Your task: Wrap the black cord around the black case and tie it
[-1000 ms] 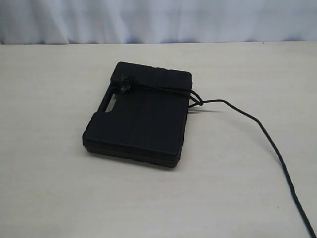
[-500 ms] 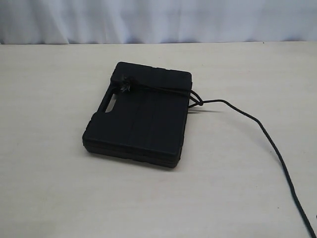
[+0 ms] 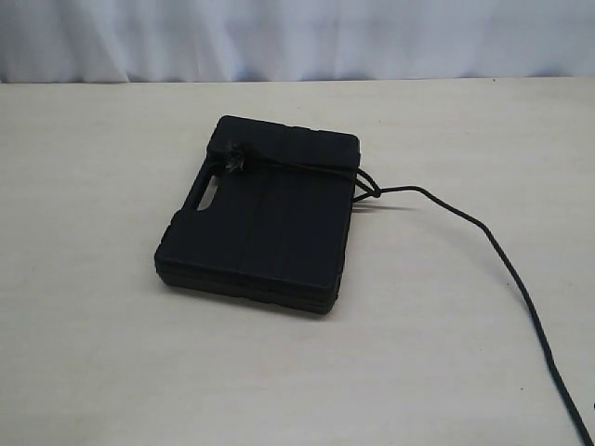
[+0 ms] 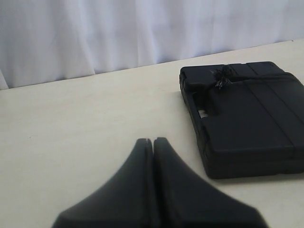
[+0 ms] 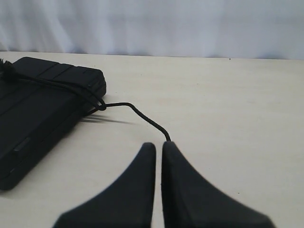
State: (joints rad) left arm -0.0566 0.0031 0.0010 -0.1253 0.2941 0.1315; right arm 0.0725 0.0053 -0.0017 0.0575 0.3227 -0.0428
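The black case [image 3: 256, 228] lies flat in the middle of the table, handle slot to the left. The black cord [image 3: 483, 232] crosses its far end, with the frayed knot [image 3: 232, 163] by the handle corner and a crossing at the right edge [image 3: 369, 189]. From there it trails over the table to the front right. Neither gripper shows in the exterior view. My left gripper [image 4: 152, 140] is shut and empty, hovering apart from the case [image 4: 251, 123]. My right gripper [image 5: 159, 145] is shut with a thin slit; the cord [image 5: 142, 114] runs under one fingertip, not between the jaws.
A white curtain [image 3: 297, 37] hangs behind the table's far edge. Pale tabletop [image 3: 93, 353] surrounds the case on all sides. The trailing cord leaves the exterior view at the front right corner [image 3: 581, 427].
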